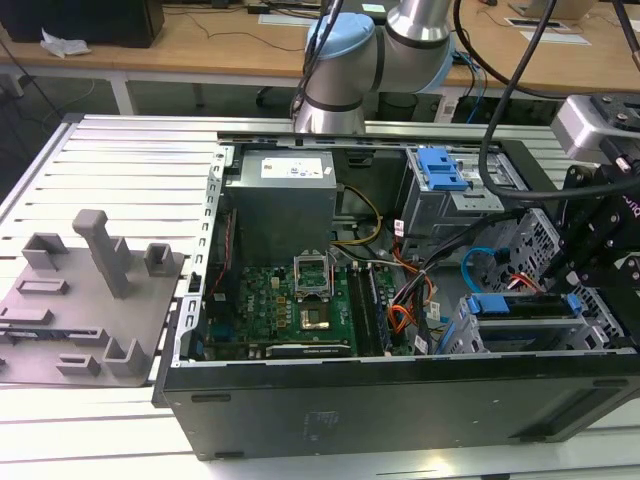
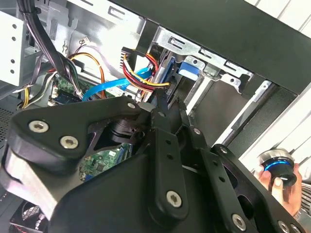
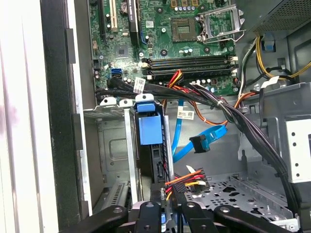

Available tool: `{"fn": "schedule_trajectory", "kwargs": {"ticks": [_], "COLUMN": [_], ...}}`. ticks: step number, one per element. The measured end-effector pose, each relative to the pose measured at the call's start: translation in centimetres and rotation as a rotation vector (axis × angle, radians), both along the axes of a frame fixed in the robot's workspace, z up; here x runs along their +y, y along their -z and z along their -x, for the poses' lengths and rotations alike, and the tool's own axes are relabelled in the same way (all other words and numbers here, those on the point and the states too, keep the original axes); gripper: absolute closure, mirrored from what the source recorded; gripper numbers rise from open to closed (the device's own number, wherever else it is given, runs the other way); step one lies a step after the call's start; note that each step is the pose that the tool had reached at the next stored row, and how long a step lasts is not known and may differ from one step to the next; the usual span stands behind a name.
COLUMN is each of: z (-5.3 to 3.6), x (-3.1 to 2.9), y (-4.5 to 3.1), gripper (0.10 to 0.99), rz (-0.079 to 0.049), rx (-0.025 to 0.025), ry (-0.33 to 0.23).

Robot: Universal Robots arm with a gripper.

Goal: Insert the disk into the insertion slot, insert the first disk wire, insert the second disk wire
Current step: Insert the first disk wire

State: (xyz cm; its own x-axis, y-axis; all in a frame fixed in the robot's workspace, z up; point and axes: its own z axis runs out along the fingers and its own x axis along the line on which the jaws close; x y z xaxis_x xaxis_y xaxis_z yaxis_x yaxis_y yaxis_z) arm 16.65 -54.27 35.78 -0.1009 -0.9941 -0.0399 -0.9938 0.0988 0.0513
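The disk [image 3: 149,130] stands in the insertion slot [image 3: 114,145], its blue carrier [image 1: 525,305] level with the cage's top. My gripper [image 2: 169,100] hangs just over the disk's connector end, at the exterior view's right [image 1: 565,285]. Its fingers are drawn close together around the first disk wire [image 3: 187,180], a red, yellow and black bundle [image 2: 138,77] with a black plug. The second disk wire [image 3: 204,141], a thin light-blue cable, curves loose beside the disk; its black plug hangs free. It also loops above the cage [image 1: 478,262] and behind the fingers [image 2: 104,87].
The open case holds a green motherboard [image 1: 300,300], a grey power supply box [image 1: 280,205] and a taller cage with a blue latch [image 1: 440,170]. Black cable bundles [image 3: 252,131] cross near the disk. A hand [image 2: 286,187] holds a blue-black knob outside the case. A grey fixture [image 1: 90,290] lies at the exterior view's left.
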Motion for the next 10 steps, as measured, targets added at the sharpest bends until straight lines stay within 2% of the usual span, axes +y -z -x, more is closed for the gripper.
{"fn": "schedule_trajectory", "kwargs": {"ticks": [2, 3, 8, 10], "z": [0.00, 0.00, 0.09, 0.24], "x": [0.00, 0.00, -0.01, -0.01], "y": [0.00, 0.00, 0.00, 0.01], "gripper": [0.863, 0.984, 0.980, 0.980], "rz": [0.000, 0.000, -0.001, -0.001], "rx": [-0.0001, -0.0001, -0.0001, -0.0001], "ry": [0.000, 0.000, 0.000, -0.033]}}
